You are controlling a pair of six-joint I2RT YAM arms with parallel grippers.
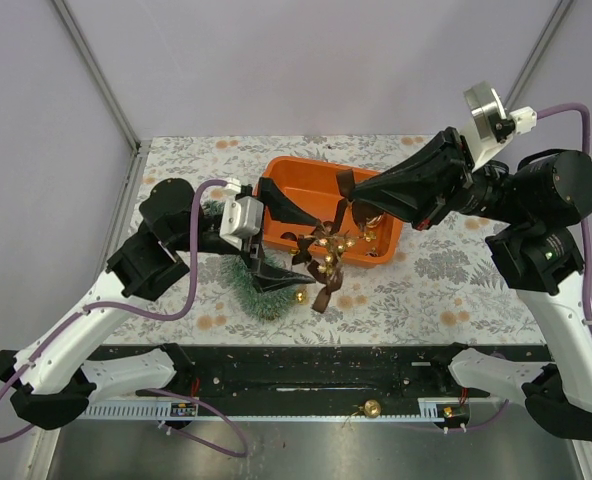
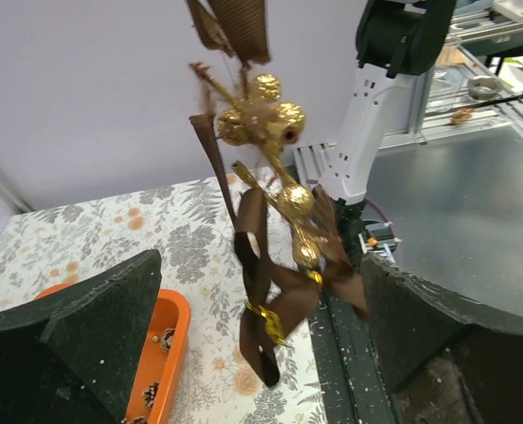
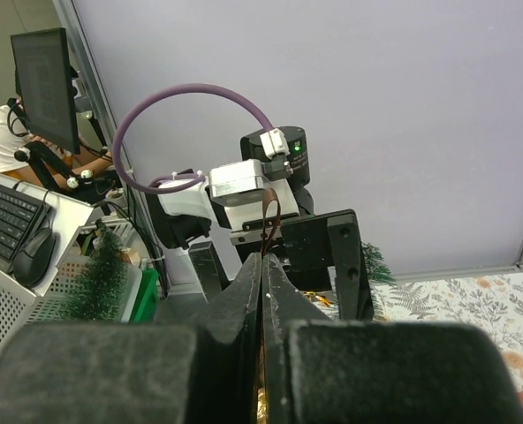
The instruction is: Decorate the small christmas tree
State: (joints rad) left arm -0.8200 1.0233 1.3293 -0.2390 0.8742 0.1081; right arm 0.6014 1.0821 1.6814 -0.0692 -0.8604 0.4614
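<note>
The small christmas tree (image 1: 248, 292) lies on its side on the table, partly under my left gripper (image 1: 298, 247); a tuft of it (image 3: 376, 262) shows in the right wrist view. A garland (image 1: 326, 256) of brown ribbon with gold baubles hangs by its ribbon loop (image 3: 270, 215), and my right gripper (image 1: 354, 207) is shut on that loop. My left gripper (image 2: 261, 340) is open, and the garland (image 2: 270, 265) dangles between its fingers (image 2: 76, 327) without touching them. In the right wrist view the jaws of my right gripper (image 3: 262, 265) are pressed together on the ribbon.
An orange tray (image 1: 306, 172) stands at the back centre, holding small pine cones. One gold bauble (image 1: 299, 297) lies beside the tree. Another gold bauble (image 1: 372, 408) sits on the black rail at the near edge. The right arm's white link (image 2: 359, 132) rises behind the garland.
</note>
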